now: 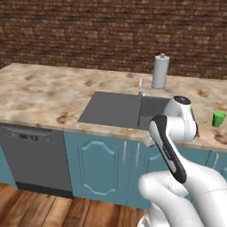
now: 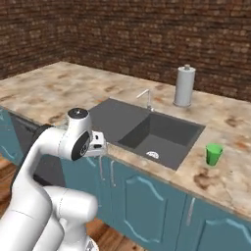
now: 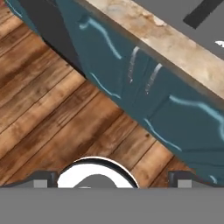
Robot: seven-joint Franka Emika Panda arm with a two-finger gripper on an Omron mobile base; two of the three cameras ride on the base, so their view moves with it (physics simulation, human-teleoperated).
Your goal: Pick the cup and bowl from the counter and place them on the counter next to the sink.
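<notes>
**Cup waiting, claw wide and empty**

While the arm is folded low in front of the cabinets (image 3: 144,100), nothing has yet been lifted. The cup (image 2: 213,154) is seen upright on the tabletop (image 2: 59,88), just right of the sink (image 2: 147,130); the bowl cannot be located. A likely risk is judged to be a clipped tabletop edge as the arm is raised, or the light cup being toppled toward the basin by a hasty approach. The claw (image 3: 109,180) is spread fully apart, nothing held or touched, and is pointed at the floor (image 3: 52,118).
</notes>
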